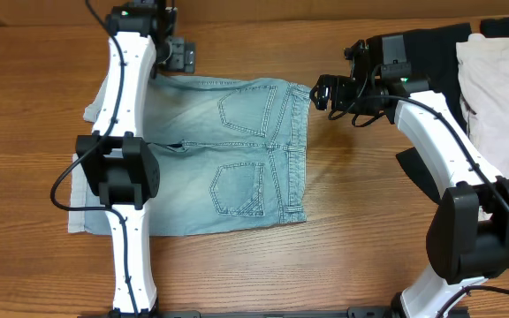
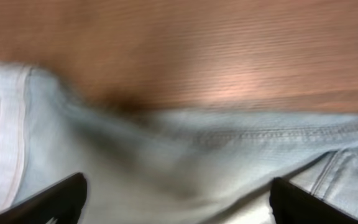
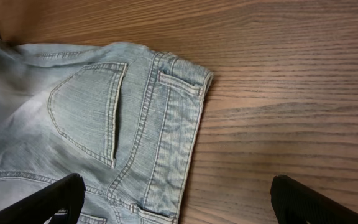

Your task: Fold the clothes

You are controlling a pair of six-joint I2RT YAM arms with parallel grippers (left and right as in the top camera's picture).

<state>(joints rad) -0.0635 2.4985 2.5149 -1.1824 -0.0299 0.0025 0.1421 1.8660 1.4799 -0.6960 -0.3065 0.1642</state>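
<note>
Wood table [image 1: 352,221] | denim shorts [image 1: 237,150] waistband rightward, long axis left-right | left fingers [image 2: 58,199], right fingers [image 3: 51,198] agape, empty

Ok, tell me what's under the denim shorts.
Only the wooden table shows around the denim shorts, which lie flat on it. Nothing pokes out at the visible edges; whatever is beneath the fabric is covered.
</note>
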